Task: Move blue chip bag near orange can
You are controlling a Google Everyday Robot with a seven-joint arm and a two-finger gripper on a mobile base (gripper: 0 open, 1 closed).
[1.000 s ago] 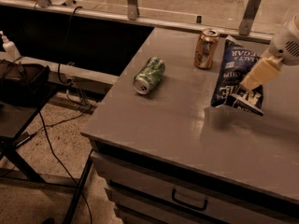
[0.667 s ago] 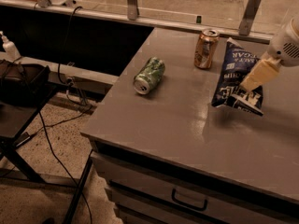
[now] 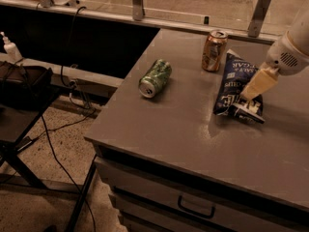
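Observation:
The blue chip bag (image 3: 235,86) hangs from the gripper just above the grey table (image 3: 183,129), its top end close beside the orange can (image 3: 214,50), which stands upright near the table's far edge. The gripper (image 3: 251,92) comes in from the right on a white arm and holds the bag's right side, its pale fingers (image 3: 257,83) pointing down at the bag's lower end.
A green patterned can (image 3: 155,78) lies on its side on the table's left part. A glass rail with metal posts (image 3: 259,12) runs behind the table. A drawer handle (image 3: 195,208) shows below. At left are a black stand (image 3: 19,86), cables and a white bottle (image 3: 10,49).

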